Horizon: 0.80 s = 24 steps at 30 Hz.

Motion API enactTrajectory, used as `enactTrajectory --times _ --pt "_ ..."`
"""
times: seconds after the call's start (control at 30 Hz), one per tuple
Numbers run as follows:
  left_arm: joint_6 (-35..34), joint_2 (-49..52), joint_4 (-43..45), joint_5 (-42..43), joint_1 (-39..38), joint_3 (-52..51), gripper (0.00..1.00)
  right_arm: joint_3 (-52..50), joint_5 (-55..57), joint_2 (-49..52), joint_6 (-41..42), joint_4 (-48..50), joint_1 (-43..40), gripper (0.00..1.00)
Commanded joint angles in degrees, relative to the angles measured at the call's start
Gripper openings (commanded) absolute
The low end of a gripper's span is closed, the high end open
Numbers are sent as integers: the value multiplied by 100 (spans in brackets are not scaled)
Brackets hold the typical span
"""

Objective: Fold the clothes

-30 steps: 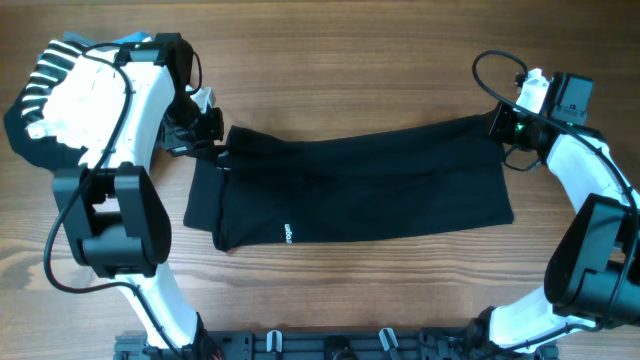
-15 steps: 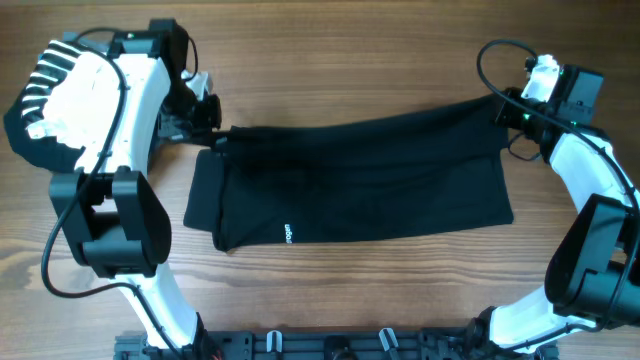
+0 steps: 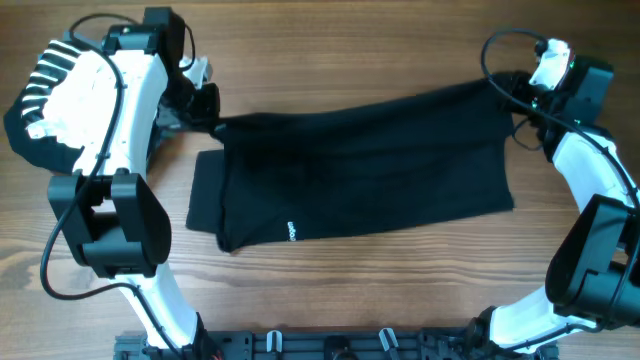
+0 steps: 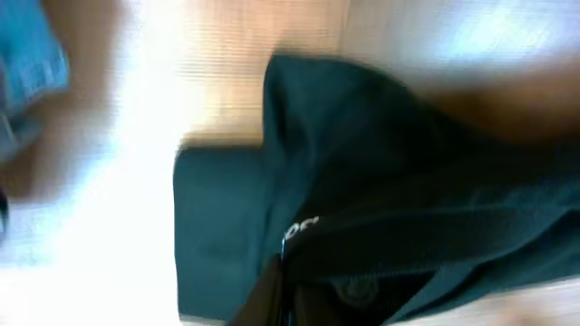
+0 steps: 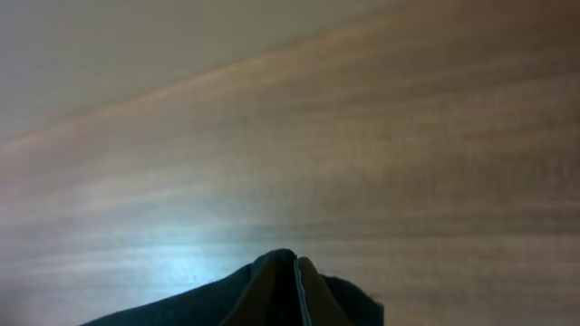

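1. The black T-shirt (image 3: pixel 360 170) lies in the middle of the table (image 3: pixel 350 40), its far edge pinched at both corners: left gripper (image 3: pixel 207 118) and right gripper (image 3: pixel 503 95) each clenched on cloth.
2. Either thin pinch might slip (soft fabric), dropping a corner and skewing the fold.
3. Uneven pulling might drag the lower layer crooked.

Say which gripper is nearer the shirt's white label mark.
Left. The left gripper grips the black shirt at the far corner on the side of the white label mark; the right gripper grips the opposite far corner.
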Motion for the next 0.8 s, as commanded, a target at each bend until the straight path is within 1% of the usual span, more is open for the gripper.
enactTrajectory --times 0.0,0.07,0.17,0.3,0.33,0.37,0.4,0.43,0.47,0.5,0.53,0.57,0.6,0.63,0.67,0.7,0.77 --pt "129 -136 619 138 52 79 4 162 164 -149 264 96 -42 9" --pt "129 -136 933 140 52 79 4 157 251 -149 245 31 -42 11" --pt "127 -136 1047 142 48 79 4 140 249 -149 245 -50 -42 14" --pt "127 -136 616 142 46 79 4 140 247 -140 247 -216 -42 13" --pt "129 -136 481 140 48 79 4 140 249 -140 247 -289 -42 12" --pt "129 -136 304 140 48 79 4 140 247 -140 251 -415 -42 9" --pt "129 -136 210 140 48 79 4 140 245 -140 258 -538 -42 10" --pt "129 -136 136 140 48 79 4 140 249 -140 262 -813 -42 14" --pt "131 -136 129 138 48 79 4 140 249 -118 258 -1093 -39 26" --pt "129 -136 155 140 48 79 4 138 264 -90 245 -1241 -39 36" --pt "129 -136 177 140 48 79 4 133 321 -46 249 -1379 -39 42" --pt "129 -136 208 142 48 79 4 129 330 20 243 -1550 -42 45" --pt "129 -136 216 142 46 79 4 127 343 114 247 -1718 -42 45" --pt "129 -136 219 142 48 79 4 127 382 208 249 -1858 -39 44" --pt "129 -136 214 142 48 79 4 127 404 328 251 -2135 -42 34" --pt "129 -136 205 140 48 79 5 127 402 402 254 -2391 -42 21" --pt "129 -136 184 140 48 79 6 127 404 466 256 -2898 -42 16"
